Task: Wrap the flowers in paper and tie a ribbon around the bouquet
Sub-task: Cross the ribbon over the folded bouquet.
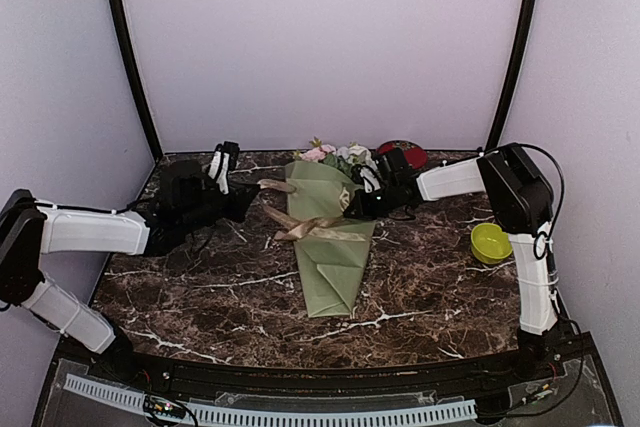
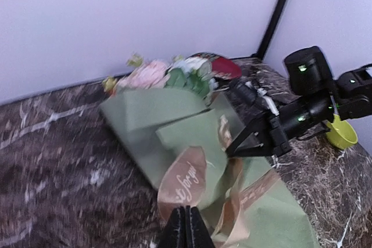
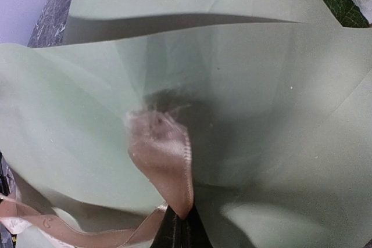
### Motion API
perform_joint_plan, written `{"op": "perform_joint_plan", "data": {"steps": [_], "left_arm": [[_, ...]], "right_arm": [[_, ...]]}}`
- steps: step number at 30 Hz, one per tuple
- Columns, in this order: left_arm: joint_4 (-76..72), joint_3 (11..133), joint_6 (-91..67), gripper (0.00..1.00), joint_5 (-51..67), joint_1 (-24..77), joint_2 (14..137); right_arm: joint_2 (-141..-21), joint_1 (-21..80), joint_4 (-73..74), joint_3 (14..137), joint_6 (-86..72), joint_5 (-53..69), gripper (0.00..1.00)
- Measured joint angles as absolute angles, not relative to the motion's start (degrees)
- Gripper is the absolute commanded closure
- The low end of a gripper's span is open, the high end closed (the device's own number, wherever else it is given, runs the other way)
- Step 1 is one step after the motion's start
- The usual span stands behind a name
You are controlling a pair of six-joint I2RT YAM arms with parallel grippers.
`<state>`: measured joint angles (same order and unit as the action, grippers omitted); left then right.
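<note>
1. Left gripper (image 2: 186, 226): the jaws are closed and pinch one end of the ribbon (image 2: 185, 181) on the left side of the bouquet (image 1: 335, 247). The printed band curls up from the fingertips toward the wrap.
2. Right gripper (image 3: 181, 232): the jaws are closed and pinch the other ribbon end at the bouquet's right edge, low over the paper (image 3: 279, 114).
3. Purpose, as judged: holding opposite ends lets the arms draw the band taut across the bouquet's middle and cinch the wrap. The ribbon crosses there in a loose knot or bow, so the tie looks in progress rather than finished.
4. Bouquet: it lies flat with its narrow end toward the arm bases and its wide end toward the back wall. The flowers (image 2: 154, 74), pink and white, show at the wide end. Lying flat leaves the waist open to both arms.
5. Paper: sage green, folded in overlapping flaps. The wrapping step looks complete.
6. Surface: a dark marbled table (image 1: 200, 287). A yellow bowl (image 1: 490, 242) sits well right of the bouquet. A red object (image 1: 405, 153) lies just beyond the wide end, to the right.
7. Room: pale lavender walls (image 1: 320, 37) stand behind the bouquet, with black posts (image 1: 125, 47) at the corners.
</note>
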<state>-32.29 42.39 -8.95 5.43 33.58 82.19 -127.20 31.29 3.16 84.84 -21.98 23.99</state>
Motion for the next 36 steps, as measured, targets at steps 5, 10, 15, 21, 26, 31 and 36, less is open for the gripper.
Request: {"op": "perform_joint_plan", "data": {"steps": [5, 10, 15, 21, 26, 31, 36], "left_arm": [[-29.02, 31.48, -25.26, 0.58, -8.12, 33.58, 76.03], [-20.60, 27.64, -38.92, 0.39, -21.17, 33.58, 71.07], [-19.66, 28.14, -34.94, 0.52, -27.64, 33.30, 70.72], [-17.15, 50.52, -10.15, 0.52, 0.80, 33.87, 87.57], [-4.01, 74.63, 9.08, 0.41, 15.03, 39.94, 104.31], [5.98, 76.03, 23.51, 0.38, 18.17, 44.97, 108.92], [10.81, 78.00, 31.77, 0.39, 13.91, 44.62, 111.37]], "right_arm": [[-127.20, 31.40, 3.09, 84.84, -21.98, 23.99, 1.00], [-127.20, 31.57, 3.07, 84.82, -21.98, 23.99, 1.00], [-127.20, 31.97, 3.05, 84.82, -21.96, 23.99, 1.00], [-127.20, 32.14, 3.05, 84.71, -21.96, 23.99, 1.00], [-126.96, 32.23, 2.76, 83.94, -21.93, 23.97, 1.00], [-126.19, 32.23, 2.74, 82.81, -21.69, 23.99, 1.00], [-125.73, 32.25, 2.72, 82.11, -21.71, 24.21, 1.00]]}}
